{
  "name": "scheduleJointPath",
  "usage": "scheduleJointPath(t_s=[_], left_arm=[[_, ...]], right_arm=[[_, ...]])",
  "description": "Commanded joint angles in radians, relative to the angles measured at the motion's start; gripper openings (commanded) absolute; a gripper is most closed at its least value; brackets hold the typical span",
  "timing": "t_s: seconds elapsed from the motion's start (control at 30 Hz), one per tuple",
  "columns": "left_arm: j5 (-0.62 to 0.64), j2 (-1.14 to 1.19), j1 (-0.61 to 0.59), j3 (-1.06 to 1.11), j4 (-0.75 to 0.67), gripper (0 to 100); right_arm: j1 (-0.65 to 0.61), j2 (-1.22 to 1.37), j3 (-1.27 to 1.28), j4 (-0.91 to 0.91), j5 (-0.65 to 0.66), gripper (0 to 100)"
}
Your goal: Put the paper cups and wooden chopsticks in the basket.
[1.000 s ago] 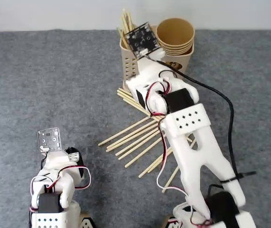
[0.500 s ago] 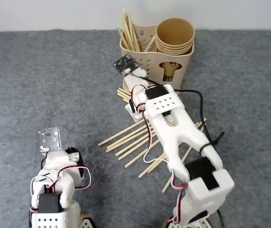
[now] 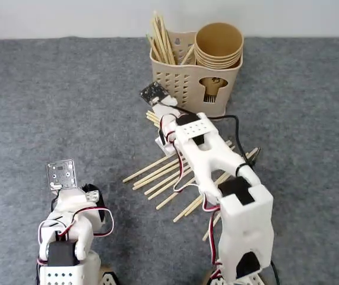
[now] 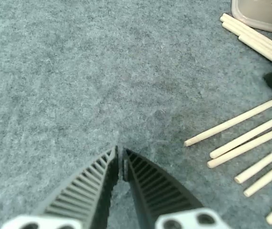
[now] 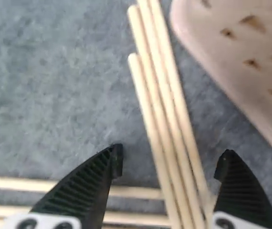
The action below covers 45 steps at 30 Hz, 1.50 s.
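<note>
A beige basket (image 3: 194, 83) at the back holds a stack of paper cups (image 3: 219, 43) and several upright wooden chopsticks (image 3: 161, 40). Several more chopsticks (image 3: 164, 172) lie fanned on the grey mat in front of it. My right arm (image 3: 208, 151) stretches from the front to the basket's near left corner. Its gripper (image 5: 171, 160) is open and straddles a small bundle of chopsticks (image 5: 157, 105) lying beside the basket wall (image 5: 240, 62). My left gripper (image 4: 120, 155) is shut on nothing above bare mat at the front left, with loose chopsticks (image 4: 240, 136) off to its side.
The grey mat (image 3: 56, 101) covers the table, with open room at the left and the far right. The right arm's black cable (image 3: 235, 122) loops near the basket's front. A pale wall edge runs behind the basket.
My right arm drew back from over the basket and came down to the chopsticks on the mat by its near left corner. The left arm kept still.
</note>
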Motion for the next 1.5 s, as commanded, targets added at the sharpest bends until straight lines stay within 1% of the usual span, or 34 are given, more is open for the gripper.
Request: scheduleJointPath(t_s=[0.0, 0.13, 0.17, 0.23, 0.33, 0.37, 0.4, 0.5, 0.6, 0.83, 1.13, 1.23, 1.33, 1.47], left_arm=[[-0.005, -0.014, -0.002, -0.019, 0.003, 1], [-0.005, -0.014, -0.002, -0.019, 0.003, 1], [-0.005, -0.014, -0.002, -0.019, 0.003, 1], [-0.005, -0.014, -0.002, -0.019, 0.003, 1], [-0.005, -0.014, -0.002, -0.019, 0.003, 1], [-0.005, -0.014, -0.002, -0.019, 0.003, 1], [-0.005, -0.014, -0.002, -0.019, 0.003, 1], [-0.005, -0.014, -0.002, -0.019, 0.003, 1], [-0.005, -0.014, -0.002, -0.019, 0.003, 1], [-0.005, -0.014, -0.002, -0.019, 0.003, 1], [-0.005, -0.014, -0.002, -0.019, 0.003, 1], [-0.005, -0.014, -0.002, -0.019, 0.003, 1], [-0.005, -0.014, -0.002, -0.019, 0.003, 1], [-0.005, -0.014, -0.002, -0.019, 0.003, 1]], right_arm=[[0.051, 0.064, -0.164, 0.065, 0.003, 31.8], [0.059, 0.170, -0.311, 0.222, 0.002, 31.1], [0.054, 0.188, -0.342, 0.259, 0.005, 29.0], [0.048, 0.209, -0.388, 0.308, 0.006, 20.9], [0.027, 0.219, -0.419, 0.346, 0.006, 5.5], [0.022, 0.219, -0.420, 0.352, 0.006, 1.6], [0.015, 0.219, -0.422, 0.364, 0.006, 0.4], [0.001, 0.219, -0.422, 0.404, 0.006, 3.2], [-0.013, 0.217, -0.422, 0.435, 0.006, 0.7], [-0.044, 0.147, -0.420, 0.509, -0.002, 0.8], [-0.148, -0.016, -0.419, 0.650, -0.003, 0.8], [-0.179, -0.081, -0.419, 0.657, -0.011, 0.8], [-0.199, -0.147, -0.419, 0.657, -0.057, 0.8], [-0.209, -0.234, -0.419, 0.657, -0.072, 0.8]])
